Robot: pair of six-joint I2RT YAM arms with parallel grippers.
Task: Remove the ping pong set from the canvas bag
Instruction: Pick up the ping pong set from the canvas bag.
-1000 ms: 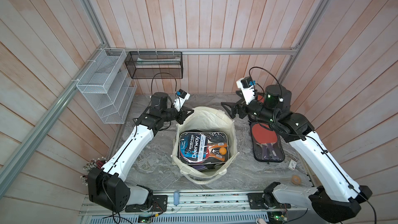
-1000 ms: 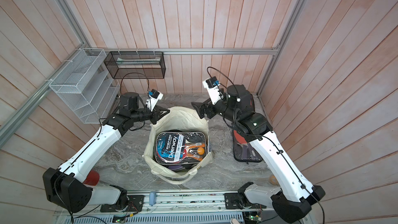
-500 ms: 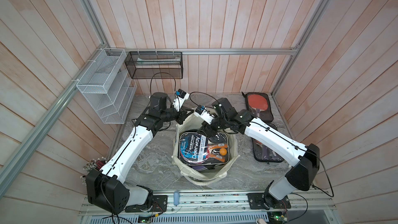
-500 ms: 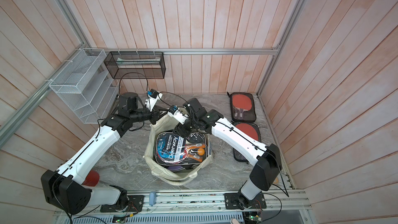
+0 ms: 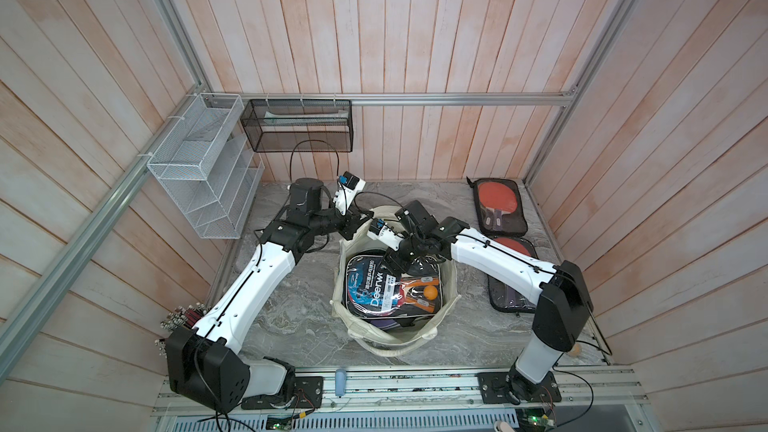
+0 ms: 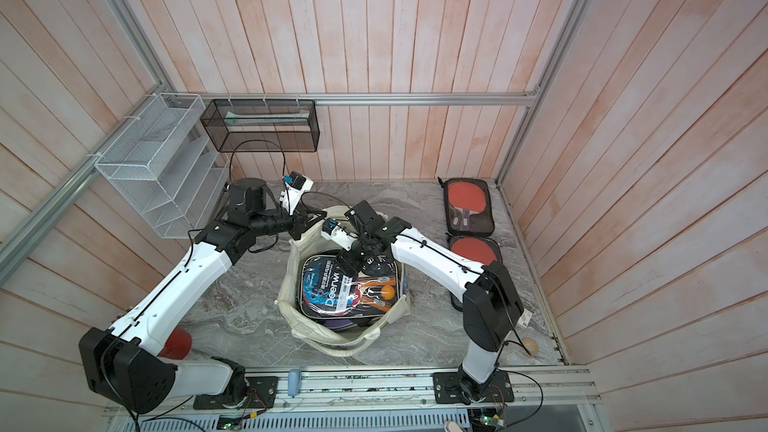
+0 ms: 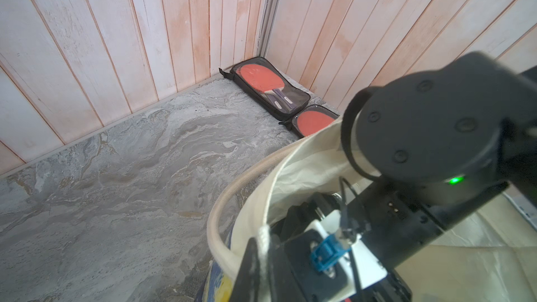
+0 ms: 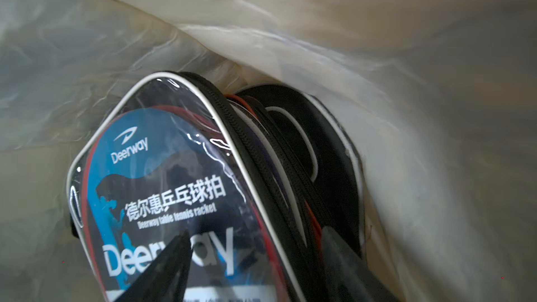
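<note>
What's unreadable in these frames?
- Right hand grip on set: in both top views, hand's own body hides it; right wrist view, fingers blurred, cut by frame edge.
- What's under set: hidden by it and bag, in both top views.
- Red object: in a top view, left arm covers most.

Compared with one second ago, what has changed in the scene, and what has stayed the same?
The right arm swung from beside the canvas bag in over its mouth and down. The right pincer now sits inside, fingers straddling an edge of the ping pong set; grip uncertain. Unchanged: the left pincer stays shut on the bag's rim, and the set still lies in the bag.
</note>
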